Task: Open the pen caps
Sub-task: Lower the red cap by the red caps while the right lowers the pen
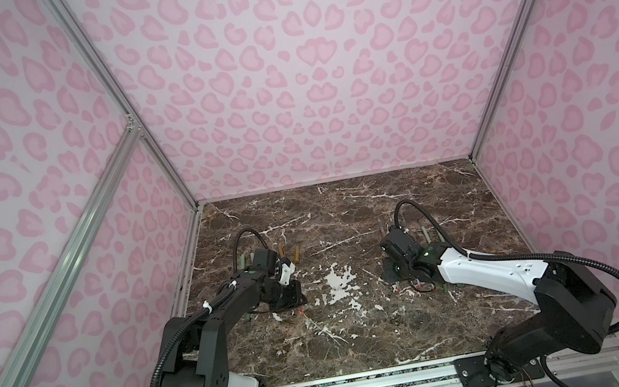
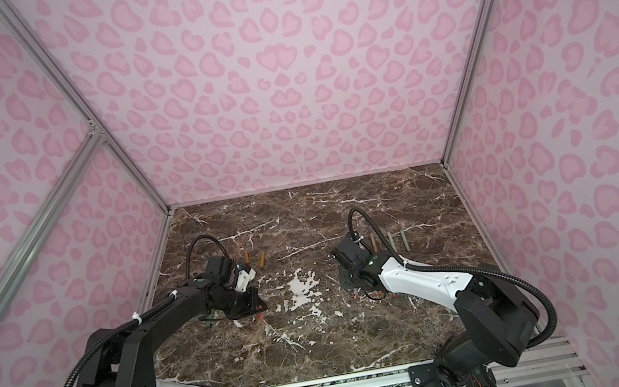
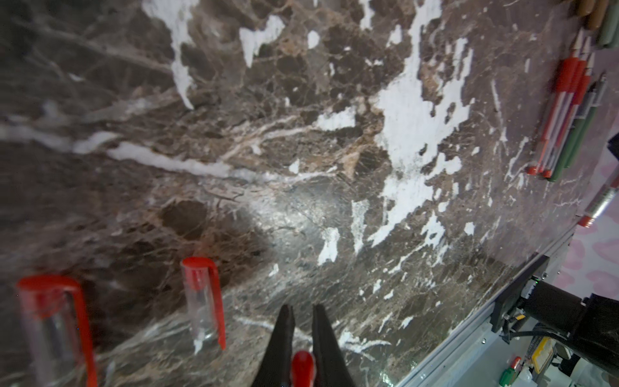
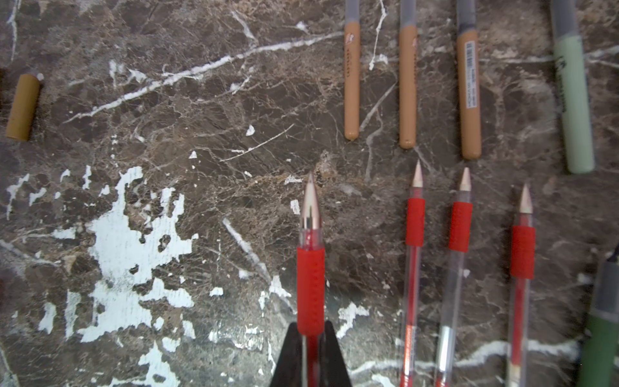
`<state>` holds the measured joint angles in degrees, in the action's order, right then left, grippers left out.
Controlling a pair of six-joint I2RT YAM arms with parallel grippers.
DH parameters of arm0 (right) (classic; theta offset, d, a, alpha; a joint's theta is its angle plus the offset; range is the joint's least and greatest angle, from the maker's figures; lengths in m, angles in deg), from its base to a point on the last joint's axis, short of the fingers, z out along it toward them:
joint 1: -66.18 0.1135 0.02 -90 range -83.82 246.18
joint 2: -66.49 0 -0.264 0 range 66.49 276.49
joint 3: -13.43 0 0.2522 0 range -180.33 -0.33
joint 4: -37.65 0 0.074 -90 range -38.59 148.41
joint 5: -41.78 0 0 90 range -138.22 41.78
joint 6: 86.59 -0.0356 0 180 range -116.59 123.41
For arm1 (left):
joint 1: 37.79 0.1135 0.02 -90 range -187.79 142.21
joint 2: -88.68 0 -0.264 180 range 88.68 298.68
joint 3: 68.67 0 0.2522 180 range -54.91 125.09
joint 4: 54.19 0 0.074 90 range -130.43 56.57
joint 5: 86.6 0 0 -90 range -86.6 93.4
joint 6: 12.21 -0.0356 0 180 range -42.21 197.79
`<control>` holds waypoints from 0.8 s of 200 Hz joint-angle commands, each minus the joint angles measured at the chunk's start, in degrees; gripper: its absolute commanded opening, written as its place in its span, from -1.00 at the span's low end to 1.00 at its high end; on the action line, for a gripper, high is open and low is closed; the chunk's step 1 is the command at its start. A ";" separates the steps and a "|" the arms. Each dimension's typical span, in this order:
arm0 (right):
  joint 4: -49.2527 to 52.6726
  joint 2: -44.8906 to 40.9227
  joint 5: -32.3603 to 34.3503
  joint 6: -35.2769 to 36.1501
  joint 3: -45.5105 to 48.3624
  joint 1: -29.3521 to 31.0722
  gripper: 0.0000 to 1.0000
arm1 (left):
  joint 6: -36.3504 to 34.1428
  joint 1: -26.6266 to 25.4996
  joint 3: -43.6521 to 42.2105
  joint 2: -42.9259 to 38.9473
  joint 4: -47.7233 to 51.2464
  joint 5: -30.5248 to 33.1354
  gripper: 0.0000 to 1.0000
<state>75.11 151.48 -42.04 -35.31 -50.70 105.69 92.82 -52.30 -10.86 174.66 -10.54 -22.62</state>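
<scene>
Marble tabletop [image 1: 363, 333]: your two arms work opposite halves, and the sorting explains why. Uncapped barrels sit on the right arm's side, loose caps on the left arm's side.

Right half, right wrist view: three bare red pens [image 4: 462, 268] lie parallel, tips all pointing the same way, just beyond them three tan markers [image 4: 407, 87] and a pale green marker [image 4: 572, 100], a neat row that reads as finished work. One tan cap [image 4: 22, 107] lies well apart from them.

Right gripper [image 4: 311, 338]: narrow, clamped on a red pen barrel [image 4: 311, 278] with its metal tip exposed, so this cap looks already off.

Left gripper [image 3: 303, 335]: narrow, pinching a red cap [image 3: 302, 367] between its black fingers [image 3: 281, 338].

Two clear red-clip caps [image 3: 202, 298] lie on the marble just beside that gripper, so you likely place the held one there next.
</scene>
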 commanded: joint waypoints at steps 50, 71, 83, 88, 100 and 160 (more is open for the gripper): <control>0.05 3.45 0.45 2.21 -0.67 -2.83 -1.00 | 1.97 -1.25 3.47 6.17 0.37 4.72 -0.76; 0.04 5.02 -0.24 2.72 -1.15 -3.86 -1.00 | 2.14 -1.59 3.75 6.86 1.11 5.18 -0.62; 0.27 5.50 -0.10 2.85 -1.33 -4.25 -0.99 | 2.22 -1.67 4.10 6.52 1.49 5.36 -0.53; 0.09 5.70 -0.13 2.83 -1.21 -4.48 -0.98 | 2.26 -1.76 4.11 6.40 1.50 5.45 -0.50; -0.55 6.28 -0.47 3.20 -1.09 -4.96 -0.96 | 2.42 -1.80 3.78 6.14 1.44 5.50 -0.43; -0.79 9.83 -1.12 4.42 -2.47 -6.99 -0.89 | 1.24 -1.85 5.79 0.21 3.11 6.99 -0.19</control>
<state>74.87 160.14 -42.77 -31.77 -52.69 99.26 95.16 -54.29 -6.47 177.48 -8.79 -16.65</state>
